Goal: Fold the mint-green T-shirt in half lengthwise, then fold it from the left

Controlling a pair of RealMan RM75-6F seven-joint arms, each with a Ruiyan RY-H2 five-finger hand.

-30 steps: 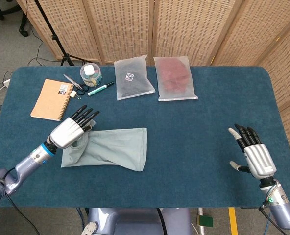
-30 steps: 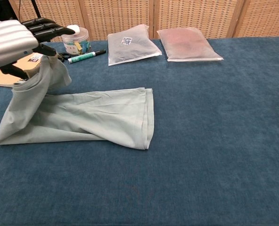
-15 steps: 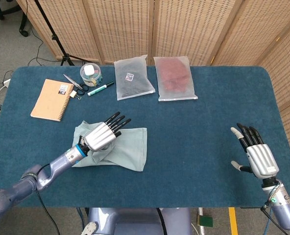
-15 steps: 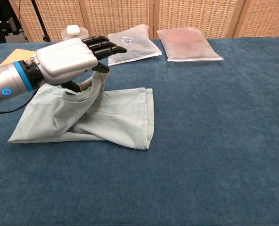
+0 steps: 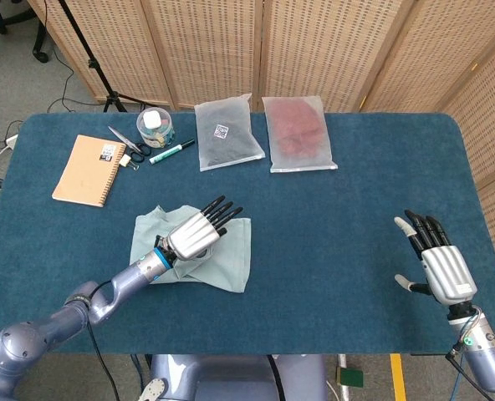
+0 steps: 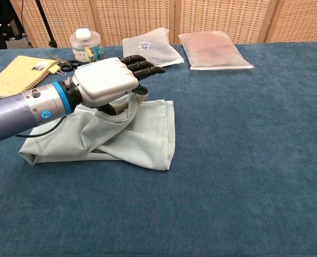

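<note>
Since the mint-green T-shirt (image 5: pixel 222 251) already lies as a narrow doubled band on the table (image 5: pixel 348 217) in the head view, the lengthwise fold looks done, and the fold from the left looks underway: the left hand (image 5: pixel 199 234) hangs over the middle of the band with its fingers pointing right, cloth bunched beneath it. Right hand (image 5: pixel 436 266) sits well apart near the table's right edge, fingers spread, grasping nothing. Left to do, by my reading: lay the carried end flat and let go. Chest view: left hand (image 6: pixel 107 80) is above the shirt (image 6: pixel 148 134), a loop of fabric rising up to its underside, so it appears to be pinching the shirt's left end; the exact pinch is hidden under the palm. Lower layers are rumpled, edges not square. Right hand is out of this frame. Whether the top layer reaches the right hem cannot be made out.
</note>
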